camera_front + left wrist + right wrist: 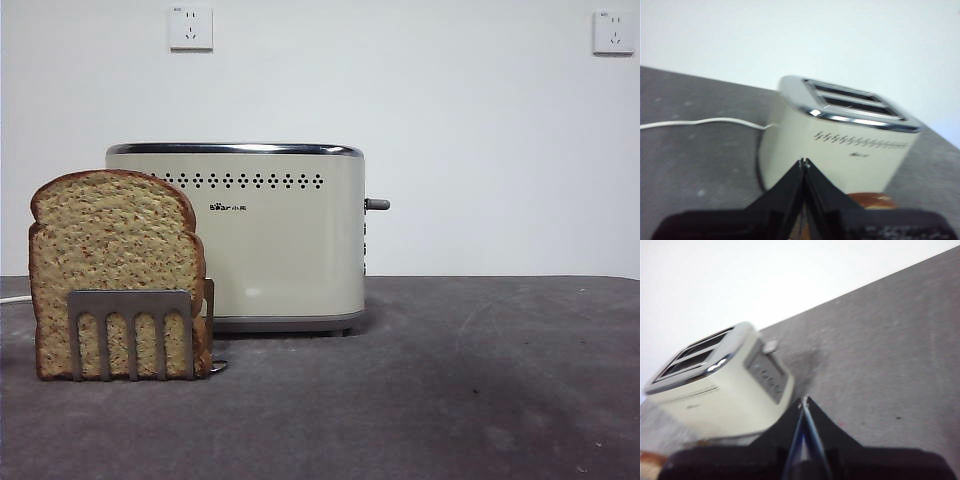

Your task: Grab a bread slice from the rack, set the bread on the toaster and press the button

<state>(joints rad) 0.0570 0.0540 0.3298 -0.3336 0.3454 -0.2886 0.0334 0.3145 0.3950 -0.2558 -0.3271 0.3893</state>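
The slice of bread (pixel 110 260) stands upright in the steel rack (pixel 132 330) at the front left of the table. The cream toaster (pixel 270 235) stands just behind and to the right, its grey lever (pixel 377 204) on its right side. My left gripper (pixel 804 162) is shut and empty, above and in front of the toaster (pixel 840 145); the bread's crust (pixel 872 200) peeks out past its jaws. My right gripper (pixel 804 401) is shut and empty, above the table to the right of the toaster (pixel 720 385), whose lever (pixel 771 346) shows. Neither arm shows in the front view.
A white power cord (pixel 700 122) runs from the toaster across the grey felt table (pixel 450 380) to the left. Two wall sockets (pixel 190 28) sit on the white wall behind.
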